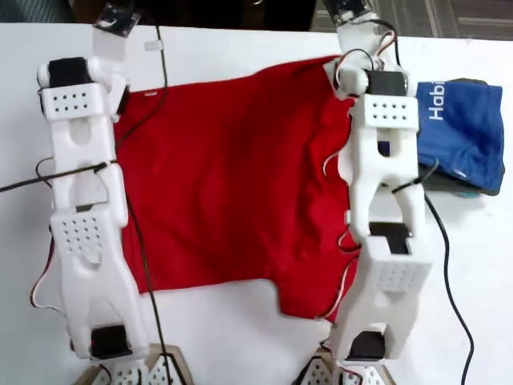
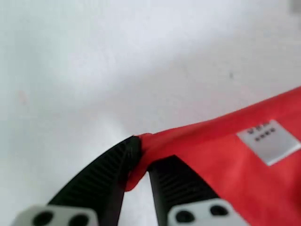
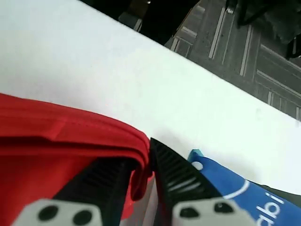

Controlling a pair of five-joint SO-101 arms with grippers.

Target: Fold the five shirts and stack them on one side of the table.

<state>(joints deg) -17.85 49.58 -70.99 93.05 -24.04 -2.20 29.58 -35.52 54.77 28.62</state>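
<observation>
The red shirt (image 1: 232,176) lies spread flat on the table (image 1: 240,48) between the two arms, its far edge running left to right. The left gripper (image 2: 141,165) is clamped on that edge at the far-left corner and the right gripper (image 3: 143,174) pinches the far-right corner, so the whole garment lies nearward of both. Any fold likely means drawing the held edge toward the near hem together. A folded blue shirt (image 1: 461,128) sits just right of the right arm.
</observation>
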